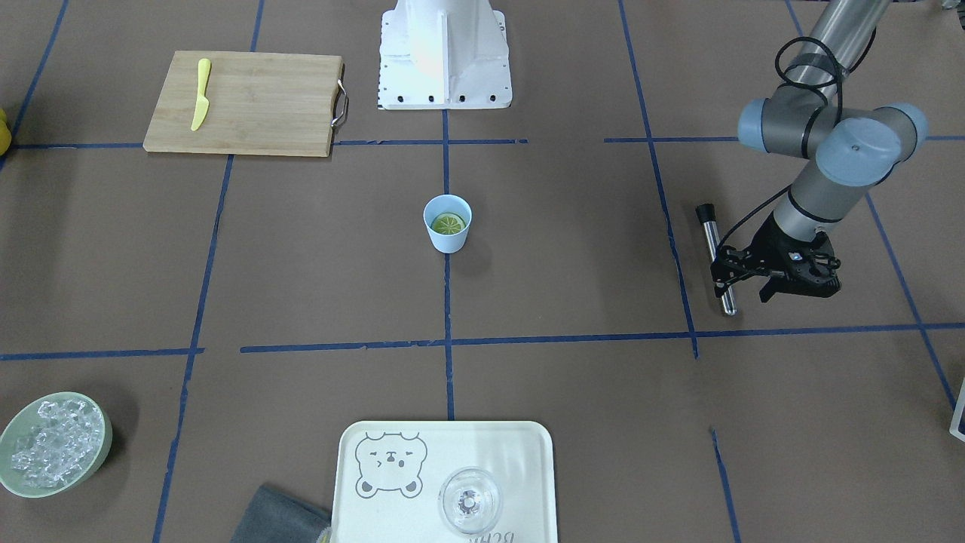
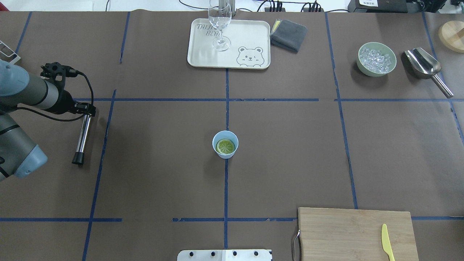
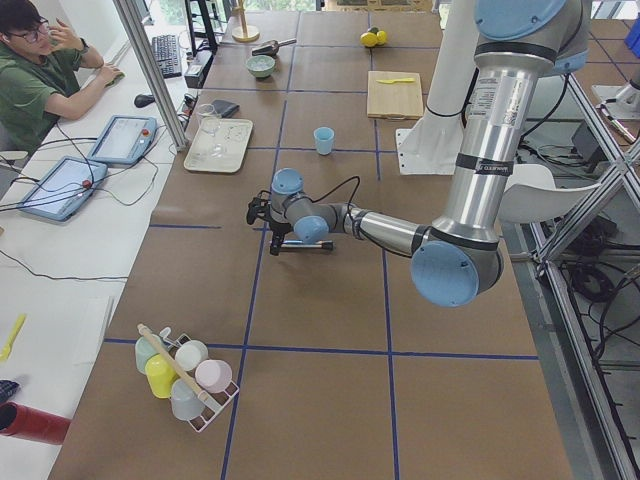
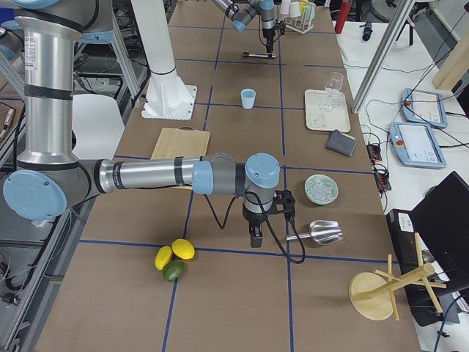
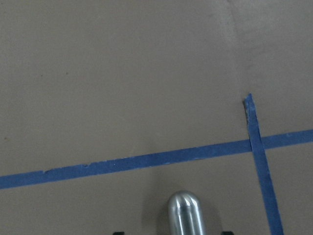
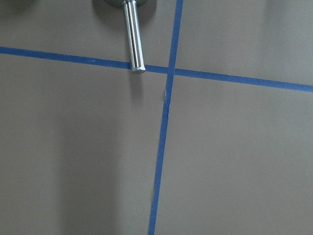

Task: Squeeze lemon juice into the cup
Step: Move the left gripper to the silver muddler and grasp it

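The light blue cup stands upright at the table's middle on a blue tape line; it also shows in the overhead view. The half lemon lies inside it, cut face up. My left gripper is far from the cup, low over the table, its jaws open on either side of a steel rod with a black end that lies flat. The rod's round tip shows in the left wrist view. My right gripper shows only in the exterior right view; it is open.
A cutting board with a yellow-green knife lies near the robot base. A tray holds a clear glass, with a grey cloth beside it. A bowl of ice and a metal scoop sit near the right gripper.
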You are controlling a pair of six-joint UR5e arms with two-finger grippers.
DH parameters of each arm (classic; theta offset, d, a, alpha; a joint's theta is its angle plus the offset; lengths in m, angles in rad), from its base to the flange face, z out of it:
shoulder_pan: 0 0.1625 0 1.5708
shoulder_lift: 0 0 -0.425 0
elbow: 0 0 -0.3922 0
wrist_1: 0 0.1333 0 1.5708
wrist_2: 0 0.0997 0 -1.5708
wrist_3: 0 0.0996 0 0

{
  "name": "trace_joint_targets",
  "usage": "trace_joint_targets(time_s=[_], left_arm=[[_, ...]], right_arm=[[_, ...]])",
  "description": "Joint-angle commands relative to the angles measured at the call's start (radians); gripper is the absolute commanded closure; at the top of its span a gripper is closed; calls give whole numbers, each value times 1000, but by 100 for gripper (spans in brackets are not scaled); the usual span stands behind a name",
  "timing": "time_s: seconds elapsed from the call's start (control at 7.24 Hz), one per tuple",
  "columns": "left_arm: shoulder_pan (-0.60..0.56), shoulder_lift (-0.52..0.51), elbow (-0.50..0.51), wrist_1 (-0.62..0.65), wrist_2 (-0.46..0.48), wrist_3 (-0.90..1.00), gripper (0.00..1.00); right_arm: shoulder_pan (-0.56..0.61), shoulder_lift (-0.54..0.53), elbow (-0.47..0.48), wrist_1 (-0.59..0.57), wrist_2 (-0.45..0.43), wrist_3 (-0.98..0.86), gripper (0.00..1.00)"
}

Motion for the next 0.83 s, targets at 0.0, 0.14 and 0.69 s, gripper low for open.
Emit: trace_joint_targets(time_s=[0.0,0.14,0.69], left_arm=[[7,-2,1,1,2,-1,36],[9,-3,1,-1,2,-3,35],[26,-3,-1,-1,3,-7,77]], right_arm=[[0,0,-1,0,0,0,0],[0,0,-1,0,0,0,0],[0,0,-4,0,0,0,0]])
